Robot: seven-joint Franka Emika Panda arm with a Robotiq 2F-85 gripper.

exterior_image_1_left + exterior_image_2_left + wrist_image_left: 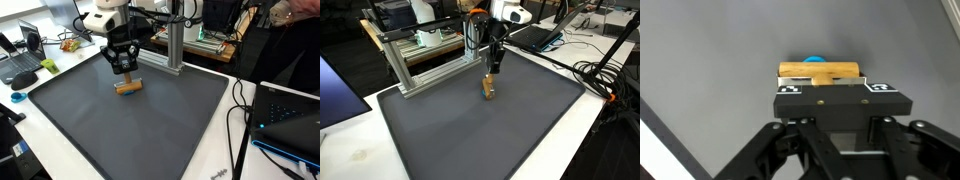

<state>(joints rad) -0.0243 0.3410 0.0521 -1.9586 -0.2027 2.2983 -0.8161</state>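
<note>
A light wooden piece point(818, 70) with a short stem and a blue part point(816, 59) behind it shows in the wrist view, just past my gripper point(820, 85). The stem runs in between the black finger blocks, and the gripper is shut on it. In both exterior views the wooden piece point(128, 87) point(489, 88) sits low over the dark grey mat point(150, 130), straight under my gripper point(123, 68) point(492, 66), which points down. Whether the piece rests on the mat or hangs just above it I cannot tell.
An aluminium frame point(172, 45) point(420, 60) stands at the mat's far edge, close behind the arm. An open laptop point(290, 115) and black cables point(240, 110) lie beside the mat on the white table. More laptops point(25, 60) sit at the other side.
</note>
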